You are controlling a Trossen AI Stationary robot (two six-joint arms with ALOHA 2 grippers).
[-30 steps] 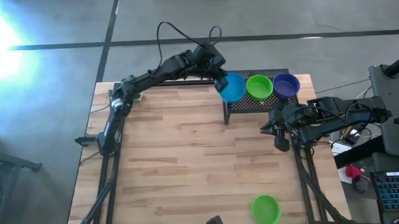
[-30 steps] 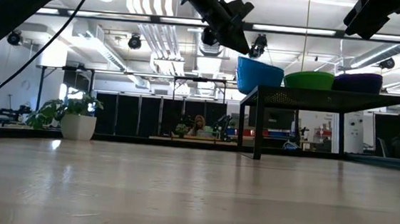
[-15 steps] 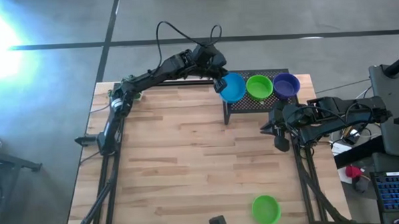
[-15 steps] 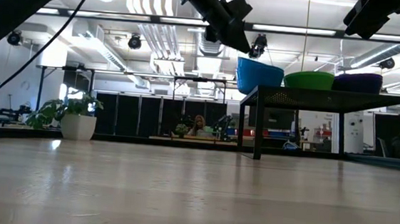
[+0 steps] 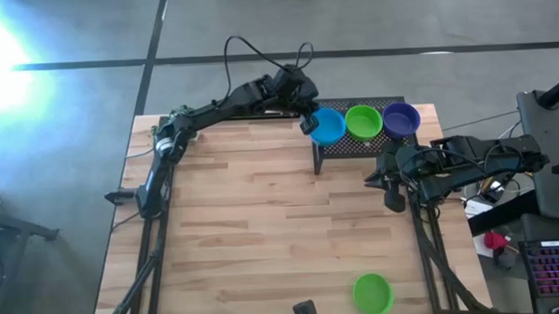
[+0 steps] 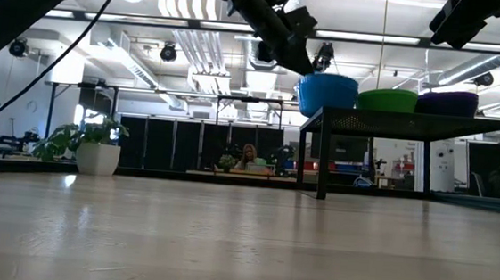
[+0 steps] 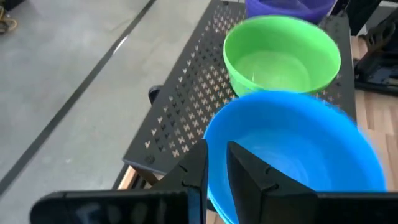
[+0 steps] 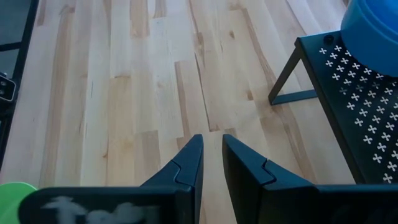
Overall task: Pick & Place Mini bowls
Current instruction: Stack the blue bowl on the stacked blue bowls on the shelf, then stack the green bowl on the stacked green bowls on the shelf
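We note the left gripper (image 5: 308,125) at the far edge of the table, its fingers (image 7: 245,177) straddling the near rim of the blue bowl (image 5: 328,125) with only a narrow gap; whether they pinch the rim or have just let go we cannot tell. A second ago that bowl hung tilted and slightly higher at the end of the black perforated rack (image 5: 354,144); now it sits level on the rack, in line with the green bowl (image 5: 363,121) and the purple bowl (image 5: 401,119), as the low view confirms. The left arm has shifted a little with it.

The right gripper (image 5: 393,201) hovers over the table's right side, near the rack, unchanged; its fingers (image 8: 186,165) stand slightly apart and hold nothing.

A second green bowl (image 5: 372,293) lies alone near the front edge of the wooden table (image 5: 235,224), as before.
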